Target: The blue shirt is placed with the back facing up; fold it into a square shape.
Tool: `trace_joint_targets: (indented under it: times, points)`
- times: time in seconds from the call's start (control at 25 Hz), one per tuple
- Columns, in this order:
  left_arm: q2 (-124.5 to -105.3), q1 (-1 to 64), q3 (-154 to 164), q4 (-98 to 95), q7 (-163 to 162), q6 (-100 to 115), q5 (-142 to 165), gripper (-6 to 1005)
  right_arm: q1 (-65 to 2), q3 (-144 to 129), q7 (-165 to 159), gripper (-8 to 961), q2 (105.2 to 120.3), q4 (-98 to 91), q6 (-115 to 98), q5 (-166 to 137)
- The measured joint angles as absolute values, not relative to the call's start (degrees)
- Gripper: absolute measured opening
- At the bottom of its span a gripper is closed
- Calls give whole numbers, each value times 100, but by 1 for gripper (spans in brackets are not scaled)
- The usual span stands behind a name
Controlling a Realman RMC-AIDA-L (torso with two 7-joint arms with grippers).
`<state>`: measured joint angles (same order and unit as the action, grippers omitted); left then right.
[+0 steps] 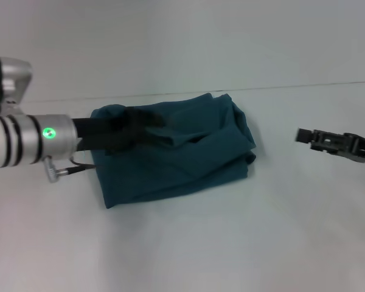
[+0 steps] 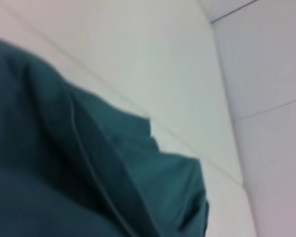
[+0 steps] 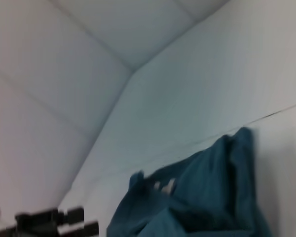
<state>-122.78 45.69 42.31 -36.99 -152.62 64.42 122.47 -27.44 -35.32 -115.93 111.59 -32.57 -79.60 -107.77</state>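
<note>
The blue shirt [image 1: 176,152] lies on the white table as a rumpled, roughly rectangular bundle with creases across its top. My left arm reaches in from the left, and my left gripper [image 1: 131,132] sits low over the bundle's left part, dark against the cloth. The left wrist view is filled on its left side by the blue shirt [image 2: 64,173] at close range, with a seam running across it. My right gripper [image 1: 301,135] hovers over bare table, well to the right of the shirt and apart from it. The right wrist view shows the blue shirt [image 3: 207,197] from the side.
The white table [image 1: 188,243] stretches bare in front of the shirt and on both sides. A thin seam line [image 1: 304,86] crosses the surface just behind the shirt.
</note>
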Motion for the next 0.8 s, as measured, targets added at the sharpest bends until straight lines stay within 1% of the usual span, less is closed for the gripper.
trace_joint_targets:
  times: [0.04,0.08,0.2,0.32,0.44,0.52,0.56,0.8]
  points:
    - [-12278,4569,4231,-3699,-15262,6442,12247,528,-2812,-3677,-11630,796,11130,-3266,-7961,-10778]
    - [-12261,4285,4230,-3989,-15127,6638,12194,528,-2904,-3843,-11696,796,11077,-3269,-7959,-10778]
    - [-12215,3983,4220,-4239,-14951,6922,12196,528,-3216,-4194,-11946,795,10957,-3298,-7941,-10799]
    - [-12201,3636,4110,-4563,-14611,7317,12170,527,-3547,-4302,-12284,795,10905,-3421,-7898,-11087]
    - [-12222,3296,3836,-4826,-14169,7743,12189,524,-3928,-4336,-12640,794,10915,-3660,-7843,-11675]
    - [-12229,3208,3744,-4892,-14035,7856,12198,521,-4186,-4347,-12794,794,10956,-3851,-7847,-12121]
    - [-12229,2993,3556,-5019,-13626,8184,12227,522,-4293,-4349,-12847,793,10977,-3945,-7857,-12311]
    - [-12201,2680,3452,-5251,-11935,9023,12260,525,-4999,-4595,-13117,792,11082,-4314,-7903,-13293]
